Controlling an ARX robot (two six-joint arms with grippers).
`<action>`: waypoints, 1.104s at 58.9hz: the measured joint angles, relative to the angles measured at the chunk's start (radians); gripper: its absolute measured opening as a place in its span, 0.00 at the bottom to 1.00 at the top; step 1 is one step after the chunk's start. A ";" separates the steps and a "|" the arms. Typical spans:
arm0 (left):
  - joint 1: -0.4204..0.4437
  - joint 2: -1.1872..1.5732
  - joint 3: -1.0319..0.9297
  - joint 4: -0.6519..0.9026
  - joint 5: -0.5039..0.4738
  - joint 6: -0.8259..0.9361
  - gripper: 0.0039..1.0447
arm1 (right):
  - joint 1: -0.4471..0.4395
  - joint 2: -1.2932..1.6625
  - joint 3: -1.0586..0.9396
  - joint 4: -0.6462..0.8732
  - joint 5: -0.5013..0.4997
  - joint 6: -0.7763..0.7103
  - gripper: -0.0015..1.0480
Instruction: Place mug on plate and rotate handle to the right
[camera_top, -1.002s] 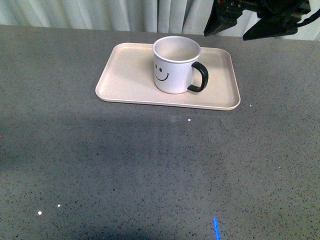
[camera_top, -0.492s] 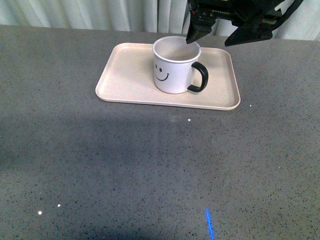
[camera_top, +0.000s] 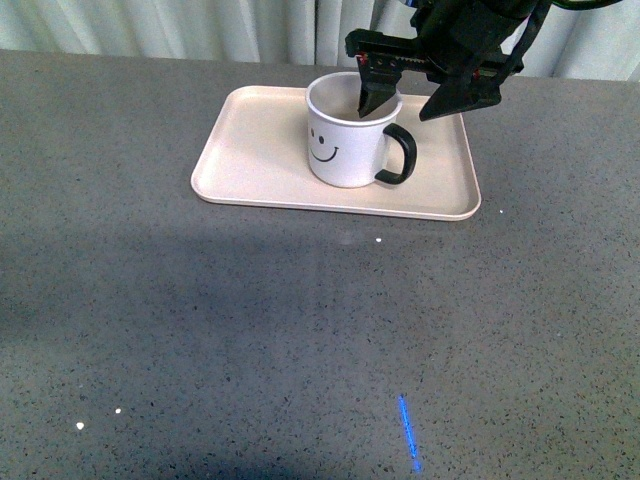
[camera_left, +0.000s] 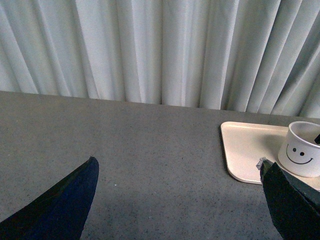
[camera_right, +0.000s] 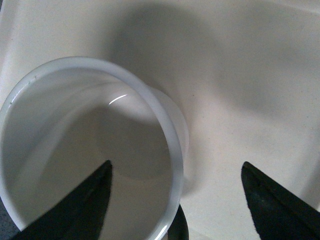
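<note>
The white mug (camera_top: 345, 140) with a black smiley face stands upright on the pale pink-beige plate (camera_top: 260, 150). Its black handle (camera_top: 398, 155) points right and slightly toward me. My right gripper (camera_top: 408, 102) is open above the mug's right rim: one finger (camera_top: 372, 97) dips inside the mug, the other (camera_top: 452, 96) hangs outside over the plate. In the right wrist view the mug rim (camera_right: 165, 125) lies between the open fingers and a sliver of handle (camera_right: 177, 230) shows. My left gripper (camera_left: 182, 200) is open over bare table, left of the plate (camera_left: 245, 150) and mug (camera_left: 302, 155).
The grey speckled table (camera_top: 300, 330) stretches toward me. A pale curtain (camera_top: 250, 30) hangs behind the table's far edge. A blue light streak (camera_top: 408, 432) lies on the table near the front.
My right gripper has moved left and down from the far right corner to the mug, with one finger now inside the rim. The mug and plate have not moved.
</note>
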 joint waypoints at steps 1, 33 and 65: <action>0.000 0.000 0.000 0.000 0.000 0.000 0.91 | 0.000 0.005 0.009 -0.006 0.000 0.002 0.67; 0.000 0.000 0.000 0.000 0.000 0.000 0.91 | -0.075 0.108 0.329 -0.310 -0.040 -0.217 0.02; 0.000 0.000 0.000 0.000 0.000 0.000 0.91 | -0.070 0.423 0.969 -0.752 -0.342 -0.639 0.02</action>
